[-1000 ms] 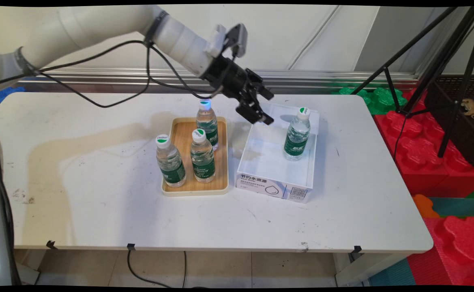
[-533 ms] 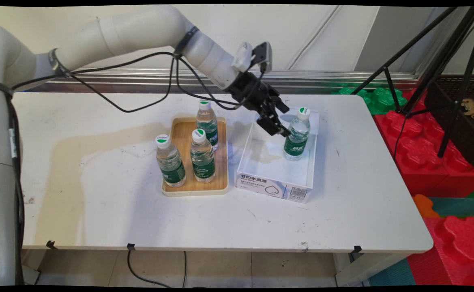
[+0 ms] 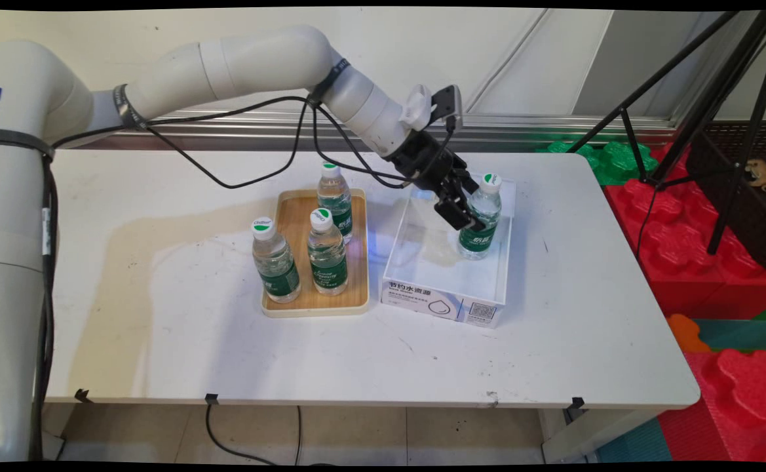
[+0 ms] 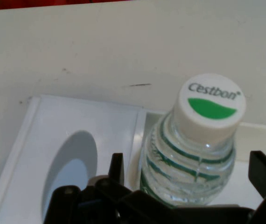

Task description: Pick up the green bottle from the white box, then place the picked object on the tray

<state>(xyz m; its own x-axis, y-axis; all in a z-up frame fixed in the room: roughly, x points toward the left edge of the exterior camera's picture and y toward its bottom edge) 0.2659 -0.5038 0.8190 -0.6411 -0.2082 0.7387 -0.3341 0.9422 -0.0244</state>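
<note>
White bench (image 3: 160, 314) carries the box, the tray and the bottles. Upright in the far right corner of the white box (image 3: 422, 298) stands a water bottle (image 3: 483, 216), long axis vertical. Our gripper (image 3: 464, 210) comes at it from the left and above; its fingers (image 4: 116, 168) are spread wide, one either side of the bottle's shoulder, gripping nothing. Three more bottles stand on the wooden tray (image 3: 291, 210), left of the box.
</note>
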